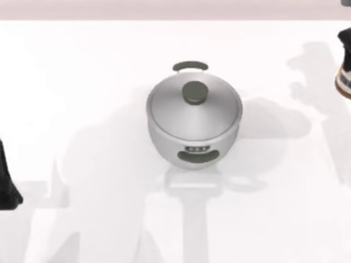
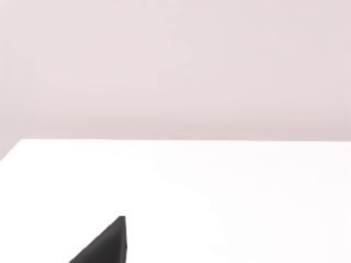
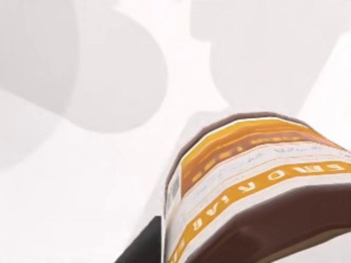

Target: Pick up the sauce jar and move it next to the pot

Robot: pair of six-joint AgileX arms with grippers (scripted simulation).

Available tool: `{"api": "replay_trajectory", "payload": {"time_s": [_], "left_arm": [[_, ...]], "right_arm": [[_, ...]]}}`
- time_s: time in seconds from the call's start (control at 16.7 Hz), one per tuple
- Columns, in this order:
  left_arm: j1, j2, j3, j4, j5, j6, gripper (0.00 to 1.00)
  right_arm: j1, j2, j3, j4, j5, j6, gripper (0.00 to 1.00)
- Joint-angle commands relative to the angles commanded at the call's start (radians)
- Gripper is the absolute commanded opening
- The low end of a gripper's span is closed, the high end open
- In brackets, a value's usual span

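The pot [image 1: 193,120] stands in the middle of the table, silver-grey with a domed lid, a dark round knob and two dark side handles. At the far right edge of the top view, my right gripper [image 1: 346,66] is shut on the sauce jar [image 1: 344,82]. Its orange-and-white label and dark brown contents fill the right wrist view, where the sauce jar [image 3: 258,186] hangs above the table against one dark finger [image 3: 145,246]. The jar is well apart from the pot, to its right and farther back. My left arm [image 1: 8,189] is parked at the left edge, its gripper open and empty.
The white table [image 1: 82,109] carries only the pot and soft shadows of the arms. The left wrist view shows bare table, the back wall and one dark fingertip [image 2: 109,244].
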Motion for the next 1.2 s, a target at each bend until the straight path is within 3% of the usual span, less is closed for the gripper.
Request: {"api": "replay_trajectory", "payload": {"time_s": [0.24, 0.78, 1.2], "left_arm": [[0.000, 0.000, 0.000, 0.000, 0.000, 0.000, 1.00], [0.000, 0.000, 0.000, 0.000, 0.000, 0.000, 1.00], [0.000, 0.000, 0.000, 0.000, 0.000, 0.000, 1.00]], "right_arm": [[0.048, -0.014, -0.046, 0.043, 0.024, 0.109, 0.00], [0.262, -0.066, -0.274, 0.218, 0.129, 0.674, 0.00], [0.290, -0.071, -0.307, 0.244, 0.142, 0.739, 0.00]]}}
